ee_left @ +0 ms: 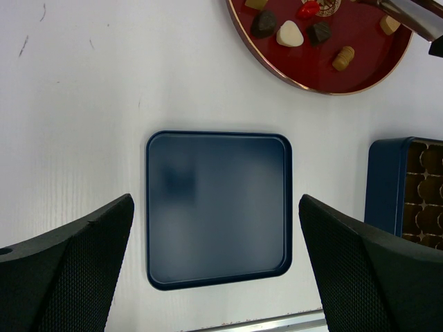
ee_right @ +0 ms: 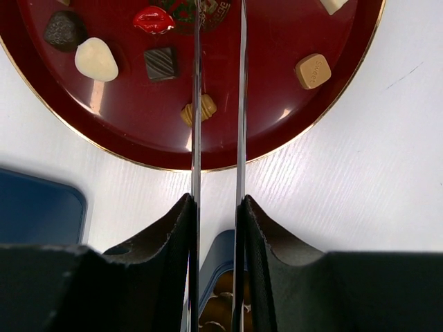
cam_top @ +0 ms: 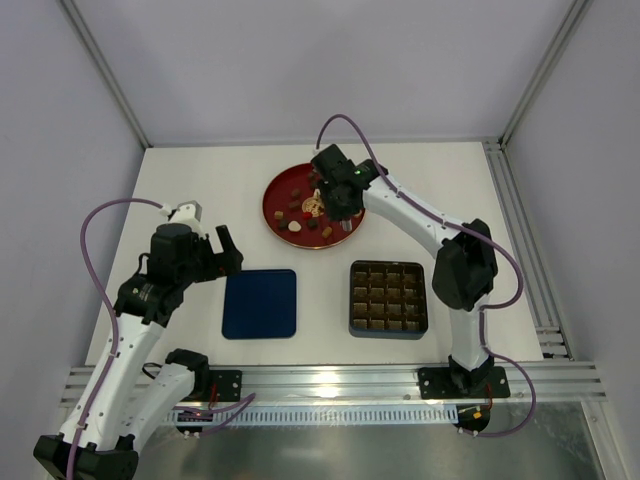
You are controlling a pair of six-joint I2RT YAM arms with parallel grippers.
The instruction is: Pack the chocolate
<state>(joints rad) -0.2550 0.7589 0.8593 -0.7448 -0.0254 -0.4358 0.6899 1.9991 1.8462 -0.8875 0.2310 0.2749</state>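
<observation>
1. White surface (cam_top: 420, 200), pale walls (cam_top: 300, 70), metal rail (cam_top: 350, 378) nearest me.
2. Chocolate (ee_right: 95, 59) sits on the red plate (ee_right: 277, 111).
3. My left fingers (ee_left: 69, 263) spread wide over blue lid (ee_left: 218, 207).
4. My right fingers (ee_right: 166, 235) narrowly parted above plate, empty.

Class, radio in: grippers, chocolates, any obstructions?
Left gripper open above blue lid. Right gripper over plate, grip unclear. Chocolates on plate. Tray uncovered, nothing blocking.

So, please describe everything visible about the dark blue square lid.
The lid is a dark blue square with rounded corners and a low raised rim, smooth-looking. It lies flat on the white table, left of the gridded tray, nearer than the red plate. Nothing touches it; the open left gripper hangs by its far left corner.
</observation>
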